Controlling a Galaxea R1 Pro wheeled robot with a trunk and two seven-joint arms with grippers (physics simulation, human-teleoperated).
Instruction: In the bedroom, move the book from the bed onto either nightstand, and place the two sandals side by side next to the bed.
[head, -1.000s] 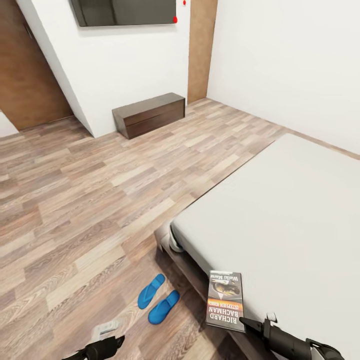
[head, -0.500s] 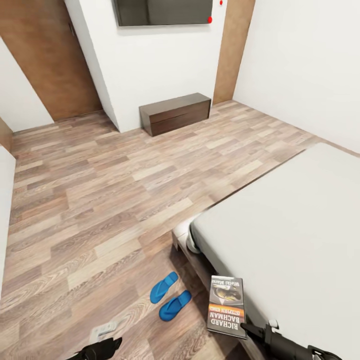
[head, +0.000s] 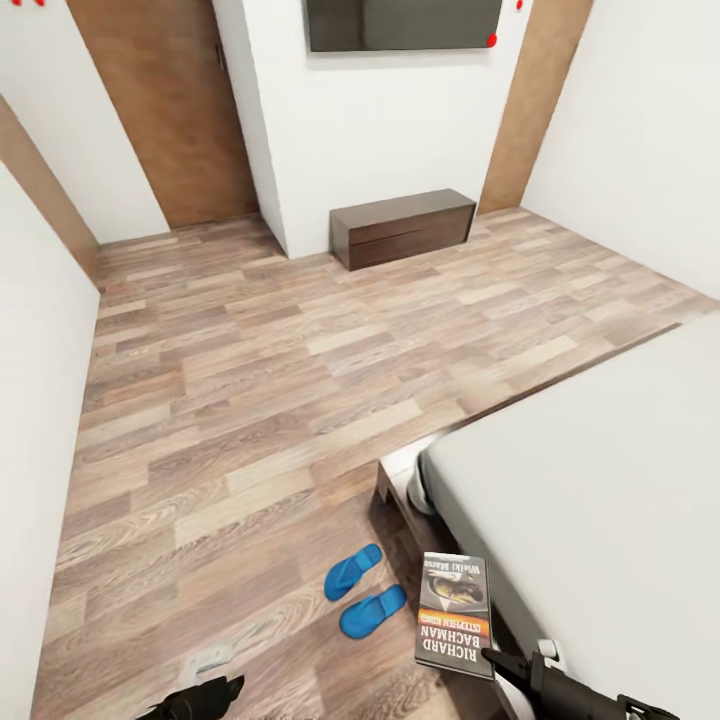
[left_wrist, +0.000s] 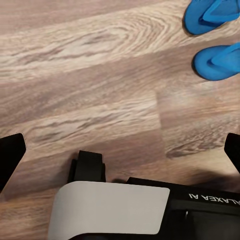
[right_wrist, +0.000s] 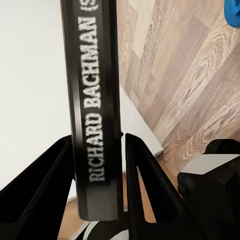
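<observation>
Our view's swung left over the last sec w/ the right gripper (right_wrist: 97, 145) clamped on the book (head: 454, 612) at the bed (head: 600, 480) corner, left gripper (left_wrist: 120, 150) spread empty near sandals (head: 365, 590), so we're prob turning toward a nightstand.

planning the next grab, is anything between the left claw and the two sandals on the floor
Nothing visible. In the left wrist view, bare wood floor runs from the open left claw to both sandals. The book is off to the side, clamped in the right claw at the bed edge.
</observation>
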